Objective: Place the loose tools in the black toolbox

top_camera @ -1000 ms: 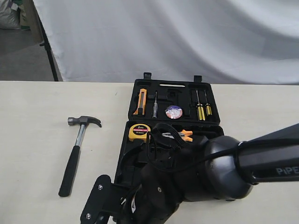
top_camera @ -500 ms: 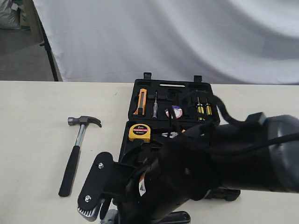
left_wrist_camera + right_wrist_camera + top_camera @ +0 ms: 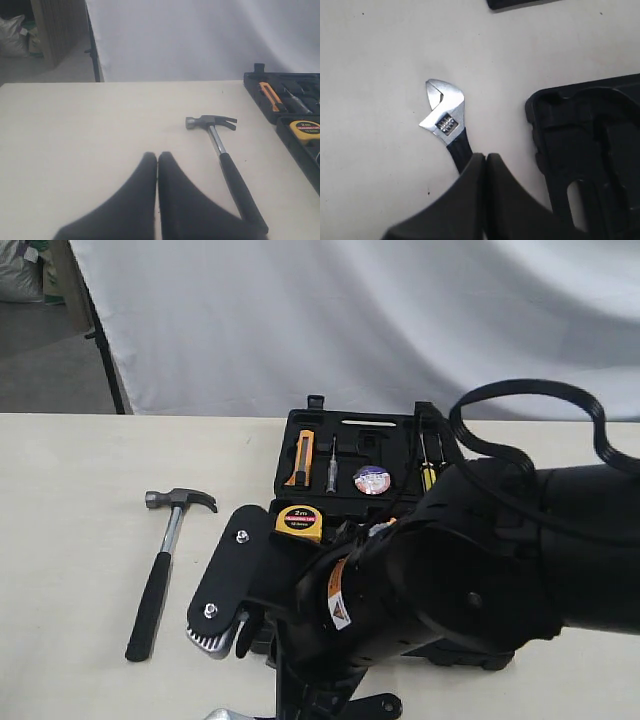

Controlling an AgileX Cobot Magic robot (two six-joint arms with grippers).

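**Right claw shut well above the wrench handle, beside the open toolbox**

The black toolbox lies open on the table, its two halves spread flat. The far half holds an orange utility knife, a slim screwdriver, the small tape roll with its purplish label, and two yellow-handled screwdrivers. In the near half, a yellow tape measure sits in the corner nearest the hammer. The right arm hides most of the rest of that half.

The right arm reaches across the front of the toolbox, bent low over the table's near edge. In the right wrist view, the right claw has its fingers pressed together. The wrench lies flat on the table just beside the toolbox's near half. Its black handle runs under one fingertip and its silver head points away. The handle is not pinched.

The left claw is also closed and empty, hanging over bare table. The hammer lies flat on the table, well left of the toolbox, close beside this claw but not touching it. Its head is toward the far side.
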